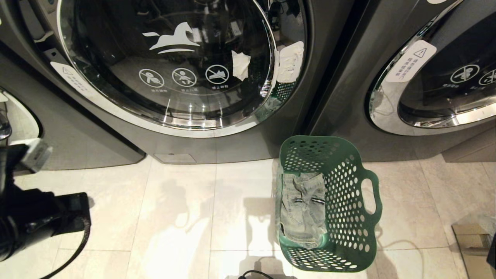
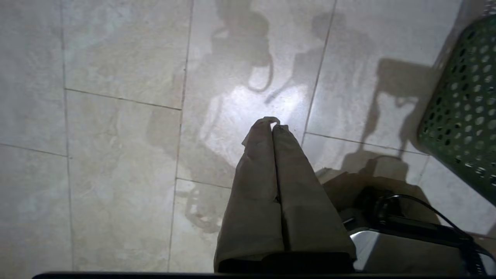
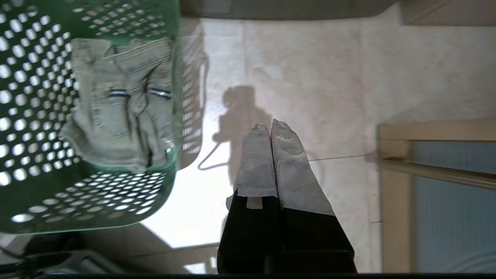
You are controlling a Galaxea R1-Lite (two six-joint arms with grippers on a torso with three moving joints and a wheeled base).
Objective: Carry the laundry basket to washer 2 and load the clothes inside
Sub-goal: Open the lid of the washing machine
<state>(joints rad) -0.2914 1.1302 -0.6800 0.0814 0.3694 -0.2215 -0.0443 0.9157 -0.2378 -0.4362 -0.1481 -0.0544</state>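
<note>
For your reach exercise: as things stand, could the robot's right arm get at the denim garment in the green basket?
Probably yes. The denim garment lies uncovered in the open-topped green basket on the floor, with nothing above it. The right gripper hangs beside the basket, but its jaws are shut and would have to open first.

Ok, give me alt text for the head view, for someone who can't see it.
A green basket holding light denim clothes sits on the tile floor before two closed front-load washers, between their doors. The left arm shows at the left edge.
</note>
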